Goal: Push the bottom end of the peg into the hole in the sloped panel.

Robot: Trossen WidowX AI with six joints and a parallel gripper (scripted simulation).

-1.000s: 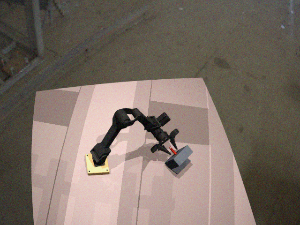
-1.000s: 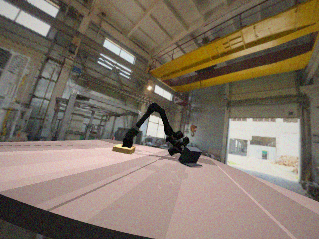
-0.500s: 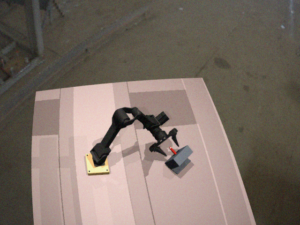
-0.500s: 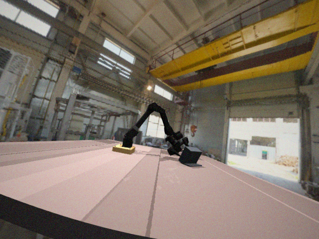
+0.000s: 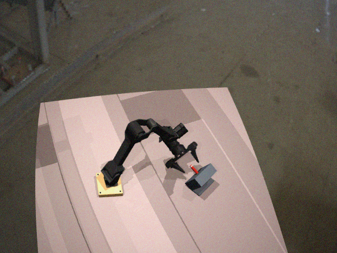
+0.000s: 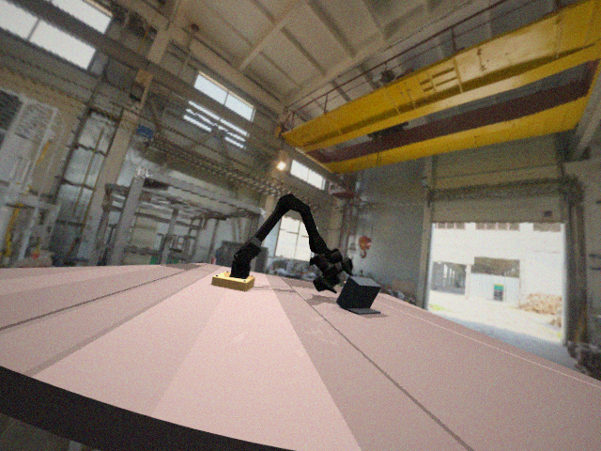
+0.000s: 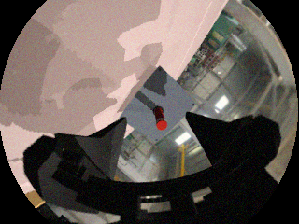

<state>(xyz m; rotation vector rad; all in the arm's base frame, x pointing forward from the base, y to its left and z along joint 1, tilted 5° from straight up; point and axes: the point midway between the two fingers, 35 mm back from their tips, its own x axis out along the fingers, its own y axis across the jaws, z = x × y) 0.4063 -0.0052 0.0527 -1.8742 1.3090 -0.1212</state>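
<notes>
The red peg [image 5: 194,169] [image 7: 159,115] sticks out of the sloped face of the grey-blue panel block [image 5: 204,176] [image 6: 359,292] [image 7: 178,101], its lower end in the hole. My gripper [image 5: 190,166] [image 6: 336,279] [image 7: 157,118] is open wide. Its fingers stand on either side of the peg's free top end and do not touch it. In the wrist view the peg points straight at the camera, between the two dark fingers. The peg is hidden in the exterior view.
The arm's yellow base plate [image 5: 108,191] [image 6: 233,282] sits on the pink striped table [image 5: 231,217] [image 6: 242,364], left of the panel. The table's right edge runs a little beyond the panel block.
</notes>
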